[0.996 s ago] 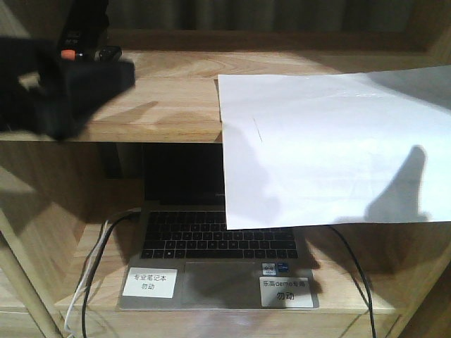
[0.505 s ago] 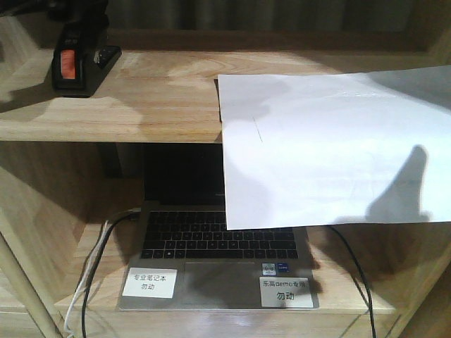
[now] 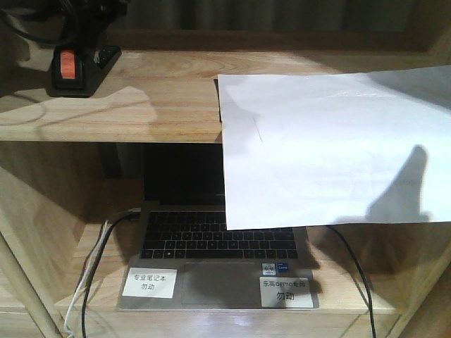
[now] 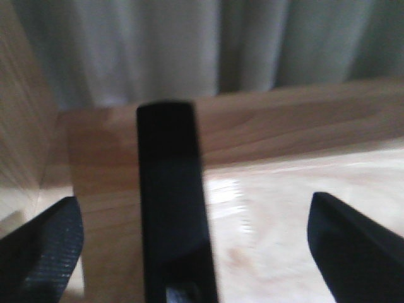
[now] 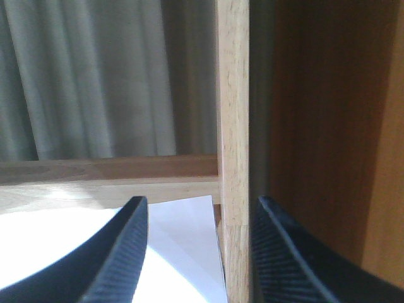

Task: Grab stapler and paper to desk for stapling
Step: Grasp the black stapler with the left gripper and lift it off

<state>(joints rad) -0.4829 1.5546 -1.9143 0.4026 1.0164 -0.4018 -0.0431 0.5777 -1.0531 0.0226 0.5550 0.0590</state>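
The black stapler with its orange-red patch lies at the far left of the upper shelf. My left gripper hangs dark right over its far end. In the left wrist view the stapler stands between the fingers, nearer the left one, and my left gripper is open around it without touching. The white paper lies on the shelf's right part and droops over the front edge. My right gripper is open in front of the shelf, pointing level towards the paper's far corner. The desk is out of view.
A wooden upright of the shelving stands between the right fingers. An open laptop with white labels and cables sits on the lower shelf under the paper. Grey curtains hang behind the shelving.
The dark blur of my left arm has moved away from the camera towards the shelf's back left, uncovering the stapler, and now hovers over it. The paper has not moved.
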